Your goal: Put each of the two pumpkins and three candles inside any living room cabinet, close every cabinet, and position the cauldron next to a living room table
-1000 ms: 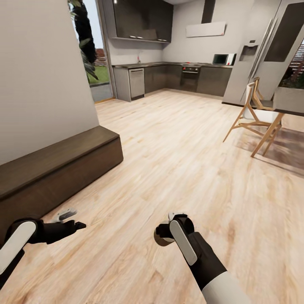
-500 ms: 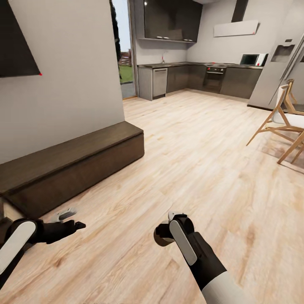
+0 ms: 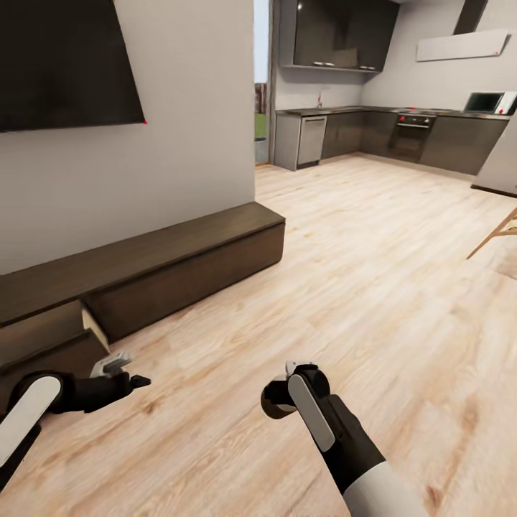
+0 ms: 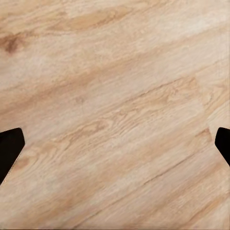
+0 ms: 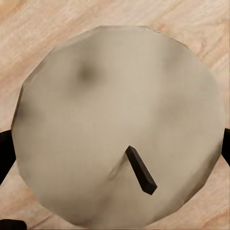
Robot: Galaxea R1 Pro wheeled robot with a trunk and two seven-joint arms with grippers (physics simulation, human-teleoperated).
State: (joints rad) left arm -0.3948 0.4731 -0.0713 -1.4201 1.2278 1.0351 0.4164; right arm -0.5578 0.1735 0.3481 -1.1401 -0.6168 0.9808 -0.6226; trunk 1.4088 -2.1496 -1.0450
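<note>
The candle (image 5: 115,124), a tan cylinder seen end-on with a short dark wick, sits between the fingers of my right gripper (image 3: 278,399), which is shut on it above the wooden floor. My left gripper (image 3: 123,369) is open and holds nothing; the left wrist view has bare floor between its fingertips (image 4: 9,148). The long dark-brown cabinet (image 3: 194,262) runs along the white wall to my left. Its nearer drawer (image 3: 43,334) stands pulled out just beyond my left gripper. Pumpkins, cauldron and table are out of view.
A dark screen (image 3: 64,64) hangs on the wall above the cabinet. Dark grey kitchen units (image 3: 402,136) line the far wall past a doorway. A wooden chair leg (image 3: 497,235) shows at the right edge. Open wooden floor (image 3: 373,287) stretches ahead.
The camera has swung left, so the whole scene slid right: the dining chair mostly left the view, the wall screen and the open drawer came in. Both arms keep their pose.
</note>
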